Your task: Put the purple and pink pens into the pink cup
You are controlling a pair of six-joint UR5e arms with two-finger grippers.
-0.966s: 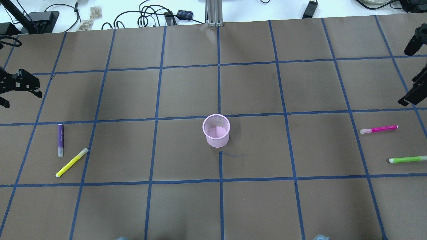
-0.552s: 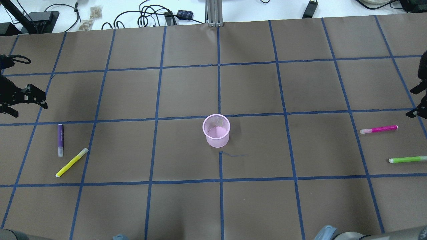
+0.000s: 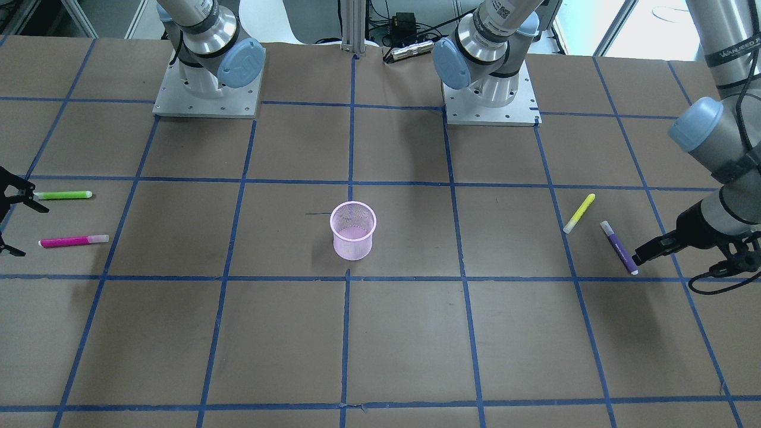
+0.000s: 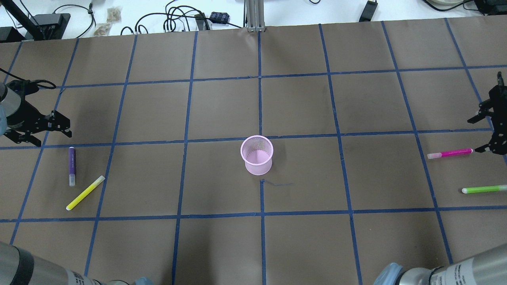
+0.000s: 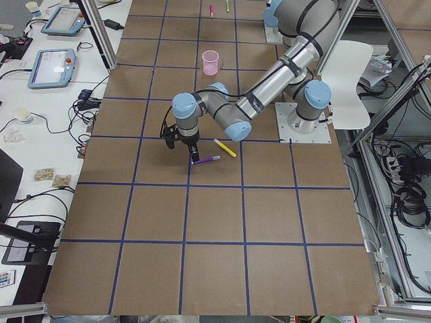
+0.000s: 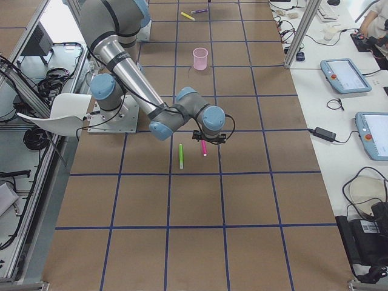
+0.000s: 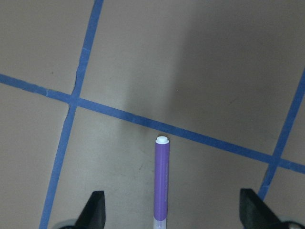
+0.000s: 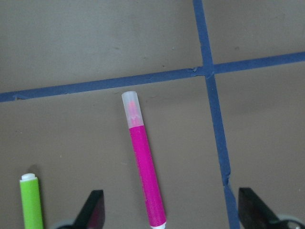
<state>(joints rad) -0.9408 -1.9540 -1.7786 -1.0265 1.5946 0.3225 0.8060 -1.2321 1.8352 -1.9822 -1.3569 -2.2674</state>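
The pink mesh cup (image 4: pixel 256 155) stands upright and empty at the table's middle. The purple pen (image 4: pixel 71 166) lies flat at the left, and in the left wrist view (image 7: pixel 161 183) it points away between my fingers. My left gripper (image 4: pixel 53 136) is open, above the pen's far end and not touching it. The pink pen (image 4: pixel 449 153) lies flat at the right. In the right wrist view (image 8: pixel 144 169) it lies between my fingers. My right gripper (image 4: pixel 477 134) is open at the pen's outer end, above it.
A yellow pen (image 4: pixel 85 192) lies close to the purple pen, on its near side. A green pen (image 4: pixel 483 189) lies on the near side of the pink pen and shows in the right wrist view (image 8: pixel 31 200). Cables (image 4: pixel 174 19) lie beyond the table's far edge.
Both grippers have moved inward and nearer: the left toward the purple pen's far end, the right toward the pink pen's outer end. The pens and the cup have not moved.
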